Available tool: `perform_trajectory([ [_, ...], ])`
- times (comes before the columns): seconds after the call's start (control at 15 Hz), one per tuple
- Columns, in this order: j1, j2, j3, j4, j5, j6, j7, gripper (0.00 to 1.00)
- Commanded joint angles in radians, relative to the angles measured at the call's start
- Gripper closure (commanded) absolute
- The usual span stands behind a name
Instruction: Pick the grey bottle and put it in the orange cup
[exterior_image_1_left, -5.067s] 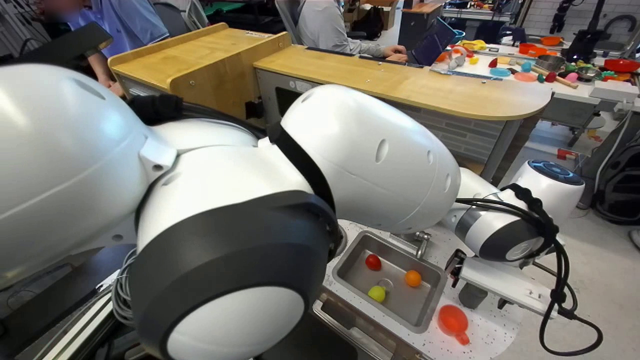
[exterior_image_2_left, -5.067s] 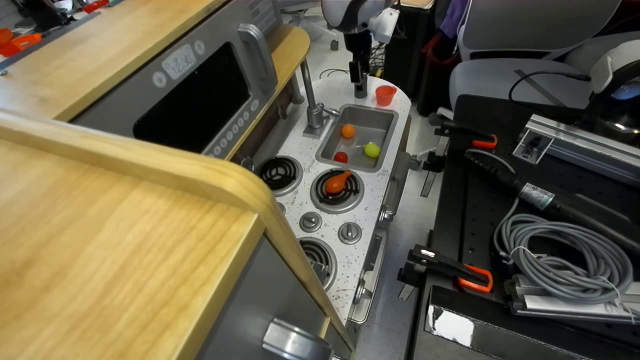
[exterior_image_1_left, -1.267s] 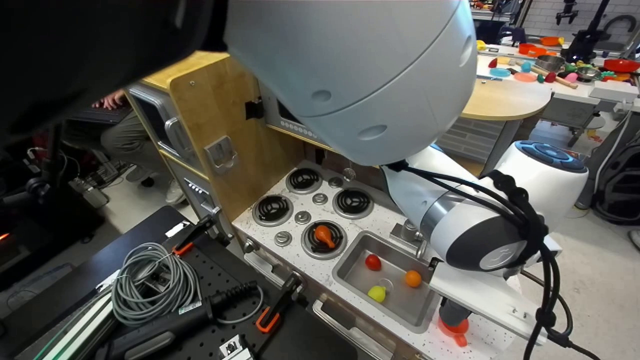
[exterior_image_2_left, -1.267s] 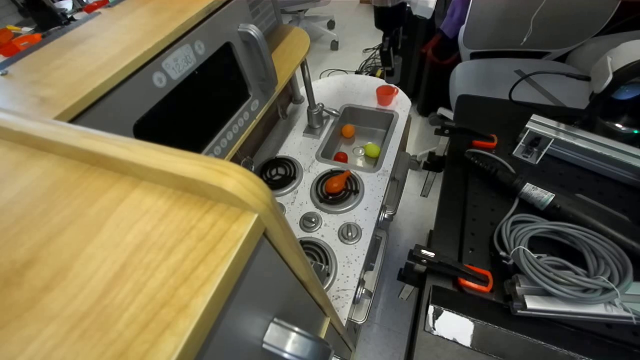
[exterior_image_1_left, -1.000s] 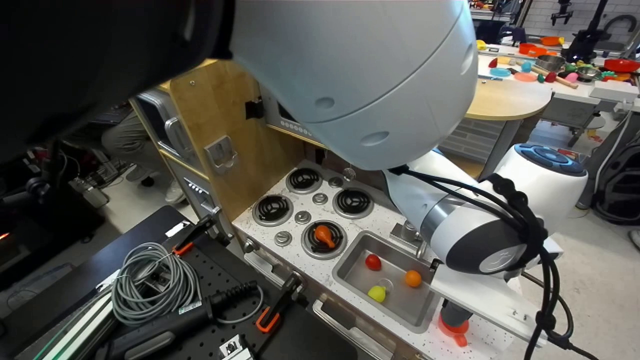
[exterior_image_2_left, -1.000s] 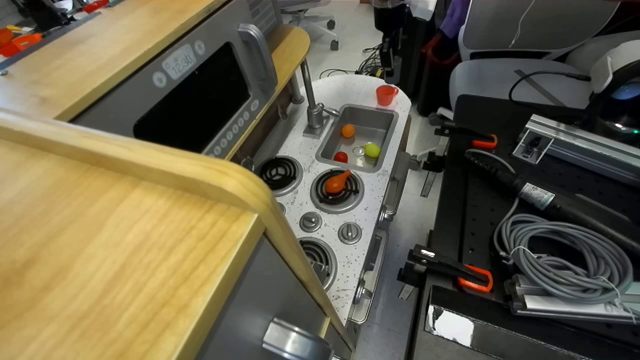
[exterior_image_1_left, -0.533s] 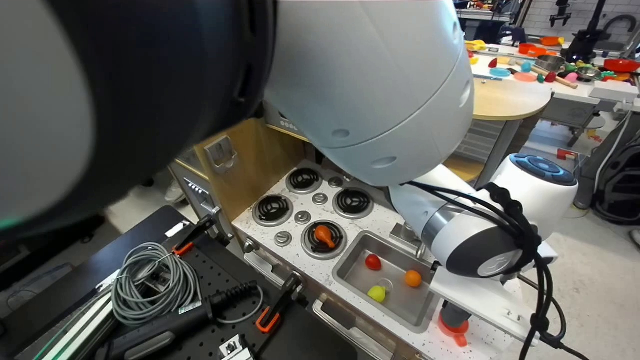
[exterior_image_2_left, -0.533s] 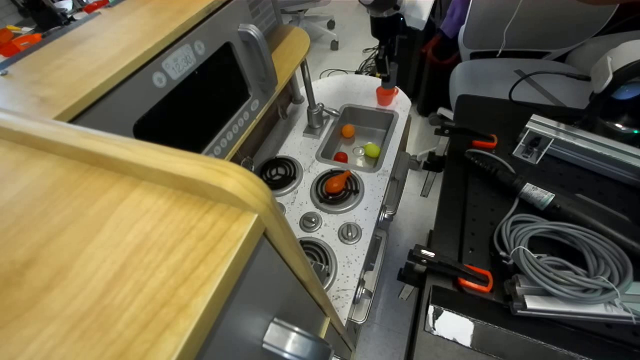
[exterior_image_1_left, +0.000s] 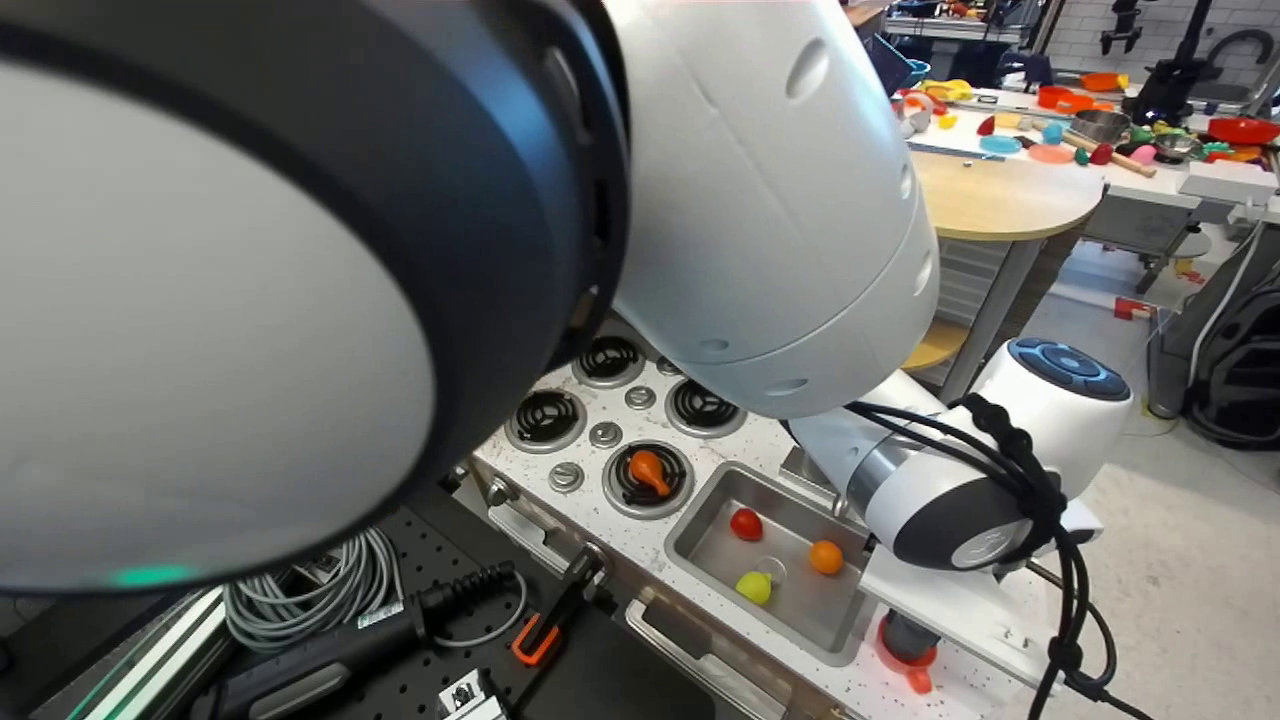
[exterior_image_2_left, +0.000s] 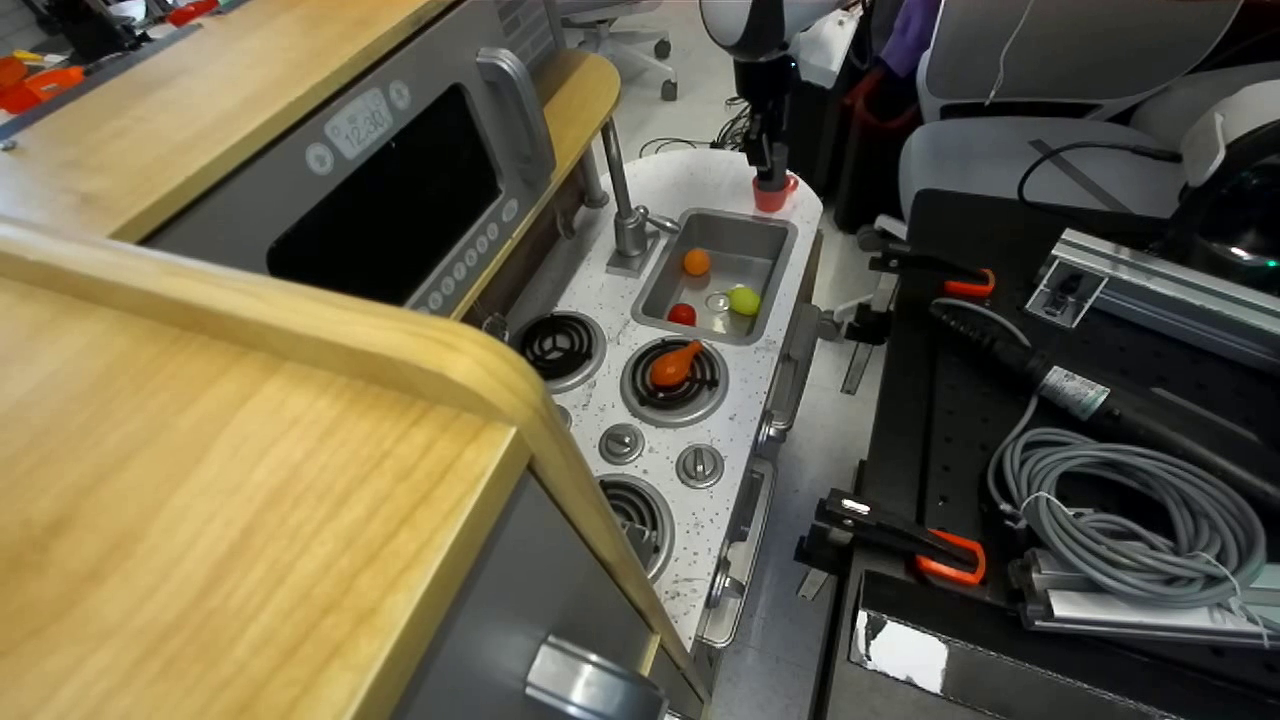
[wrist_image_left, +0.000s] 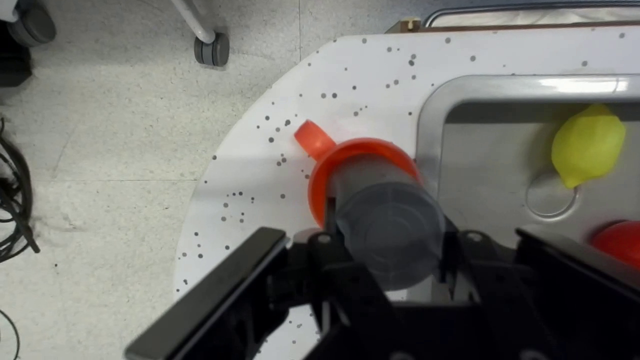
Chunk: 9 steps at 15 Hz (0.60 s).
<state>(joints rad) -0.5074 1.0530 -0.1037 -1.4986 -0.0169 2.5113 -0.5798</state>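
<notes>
- The grey bottle (exterior_image_1_left: 911, 637) has its lower end within the mouth of the orange cup (exterior_image_2_left: 770, 203), whose rim shows partly around it; how deep it reaches, and whether it meets the cup's floor, cannot be told.
- In the wrist view the end effector (wrist_image_left: 389, 227) is clamped on the bottle, gripping it across its width near the upper end.
- The cup stands on the speckled surface (wrist_image_left: 260, 180), just beside the sink (wrist_image_left: 430, 130).
- The bottle is probably light, hollow, stiff plastic: a modest squeeze should hold it, and a short drop would hardly harm it.
- Its smooth curved wall could slip or turn if taken off-centre; squarely across the diameter suits best.
- The high grasp seems well chosen, as it leaves the lower part free to enter the cup.
- The fit looks snug; the bottle may rub the rim, and the likely light cup could slide or tip.
- Placing appears nearly done: a gentle straight lowering, then an even release.
</notes>
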Motion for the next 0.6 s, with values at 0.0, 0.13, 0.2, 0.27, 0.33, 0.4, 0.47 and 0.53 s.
perform_trajectory([
  [0.0,-0.003,0.037,0.006,0.081,-0.021,-0.041,0.012,0.37],
  [0.13,-0.008,0.037,0.012,0.092,-0.018,-0.056,0.006,0.30],
  [0.2,-0.008,0.028,0.011,0.084,-0.020,-0.061,0.002,0.22],
  [0.27,-0.003,0.012,0.004,0.068,-0.024,-0.063,0.006,0.15],
  [0.33,-0.005,-0.015,0.006,0.041,-0.025,-0.064,-0.003,0.07],
  [0.4,-0.006,-0.039,0.007,0.016,-0.024,-0.055,-0.007,0.01],
  [0.47,-0.005,-0.079,0.007,-0.026,-0.027,-0.051,-0.014,0.00],
  [0.53,-0.009,-0.115,0.012,-0.063,-0.029,-0.046,-0.031,0.00],
])
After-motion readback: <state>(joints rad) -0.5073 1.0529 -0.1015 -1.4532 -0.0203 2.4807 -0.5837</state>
